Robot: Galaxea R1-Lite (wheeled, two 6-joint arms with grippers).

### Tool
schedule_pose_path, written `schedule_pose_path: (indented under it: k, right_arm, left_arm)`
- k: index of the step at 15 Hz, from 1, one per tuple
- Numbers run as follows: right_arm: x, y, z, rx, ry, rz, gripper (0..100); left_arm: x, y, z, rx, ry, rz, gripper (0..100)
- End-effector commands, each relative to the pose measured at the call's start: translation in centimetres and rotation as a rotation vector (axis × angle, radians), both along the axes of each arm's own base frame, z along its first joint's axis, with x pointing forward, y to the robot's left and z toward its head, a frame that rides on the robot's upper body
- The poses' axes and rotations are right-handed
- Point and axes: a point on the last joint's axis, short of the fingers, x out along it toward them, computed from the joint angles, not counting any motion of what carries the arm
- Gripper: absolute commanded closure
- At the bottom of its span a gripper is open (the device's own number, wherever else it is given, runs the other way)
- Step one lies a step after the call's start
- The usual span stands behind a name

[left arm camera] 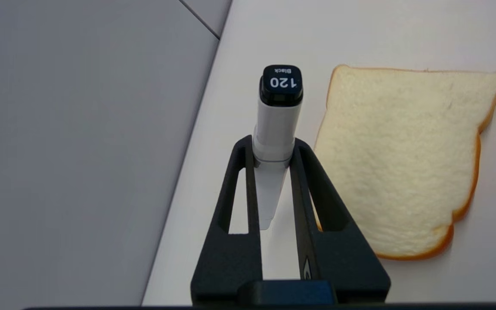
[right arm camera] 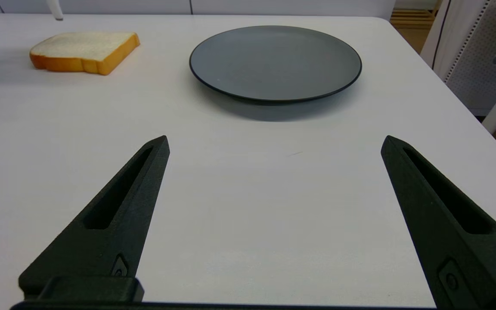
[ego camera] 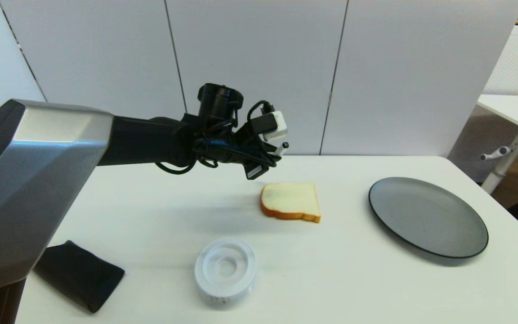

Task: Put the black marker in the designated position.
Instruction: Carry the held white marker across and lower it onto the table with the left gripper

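Note:
My left gripper (left arm camera: 272,144) is shut on the black marker (left arm camera: 277,112), a white barrel with a black cap printed "120 Black". The cap end sticks out past the fingertips. In the head view the left gripper (ego camera: 273,155) hangs in the air over the table's back part, just up and left of the bread slice, with the marker's (ego camera: 281,147) dark end poking out of it. No mark on the white tabletop (ego camera: 340,279) shows the designated position. My right gripper (right arm camera: 276,144) stands open and low over bare table, with nothing between its fingers; it is outside the head view.
A bread slice (ego camera: 291,201) lies mid-table, close beside the held marker. A dark grey plate (ego camera: 427,217) sits at the right. A white ring-shaped object (ego camera: 225,271) stands near the front, a black folded pouch (ego camera: 79,274) at the front left. Wall panels (ego camera: 250,67) rise behind the table.

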Motion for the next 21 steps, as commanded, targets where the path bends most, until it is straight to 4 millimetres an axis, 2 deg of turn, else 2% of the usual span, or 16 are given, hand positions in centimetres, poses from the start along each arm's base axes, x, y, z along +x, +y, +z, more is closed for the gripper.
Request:
schedule_pose_path:
  k: [1, 10, 17, 21]
  right_arm:
    - [0.0, 0.0, 0.0, 0.0, 0.001, 0.001, 0]
    - [0.0, 0.0, 0.0, 0.0, 0.001, 0.001, 0]
    - [0.0, 0.0, 0.0, 0.0, 0.001, 0.001, 0]
    - [0.0, 0.0, 0.0, 0.0, 0.001, 0.001, 0]
  left_arm:
    - [0.3, -0.8, -1.8, 0.023, 0.026, -0.018, 100]
    - [0.7, -1.5, -3.1, 0.028, 0.035, -0.039, 100]
    - [2.3, -2.5, -1.9, -0.003, -0.051, -0.044, 100]
    - [2.9, -2.9, -3.3, 0.01, -0.038, -0.052, 100]
